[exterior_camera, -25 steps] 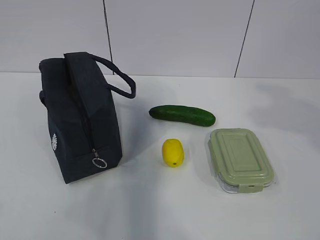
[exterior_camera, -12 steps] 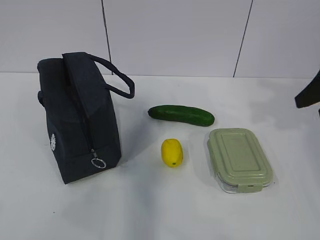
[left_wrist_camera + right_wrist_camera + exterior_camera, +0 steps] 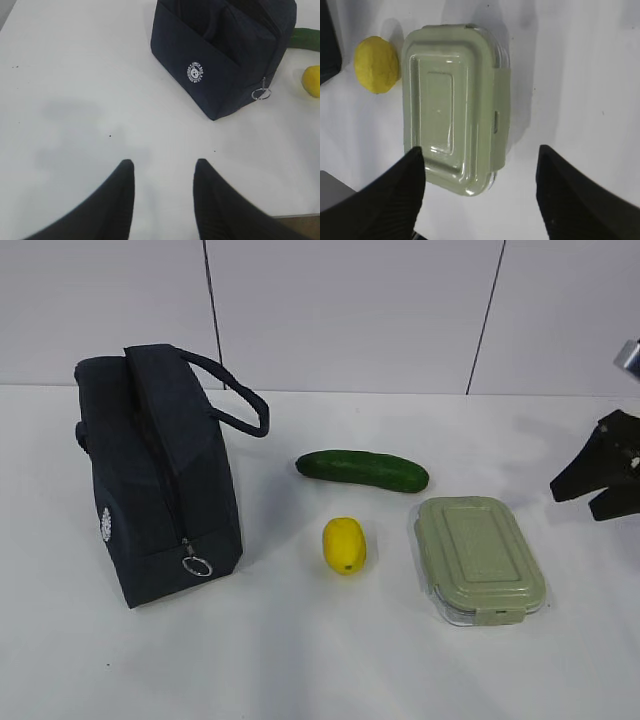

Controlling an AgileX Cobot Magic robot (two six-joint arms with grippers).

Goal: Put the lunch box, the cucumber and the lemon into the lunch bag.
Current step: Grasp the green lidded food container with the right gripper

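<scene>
The lunch bag point(image 3: 160, 475) stands at the left of the table, zipper open, ring pull point(image 3: 197, 565) at its lower end; it also shows in the left wrist view point(image 3: 220, 50). The cucumber point(image 3: 362, 470) lies in the middle, the lemon point(image 3: 344, 545) in front of it, and the lunch box point(image 3: 480, 558) with its sage-green lid at the right. My right gripper point(image 3: 598, 490) hovers open and empty just right of the lunch box point(image 3: 452, 107); the lemon point(image 3: 376, 65) lies beyond the box. My left gripper point(image 3: 162, 167) is open and empty over bare table, well short of the bag.
A white table point(image 3: 320, 660) meets a pale panelled wall point(image 3: 350, 310) at the back. The bag's loop handle sticks out toward the cucumber. The table's near edge point(image 3: 295, 216) shows at the lower right of the left wrist view.
My right gripper has come into the exterior view from the right edge and moved down toward the lunch box. The objects and the bag have stayed in place.
</scene>
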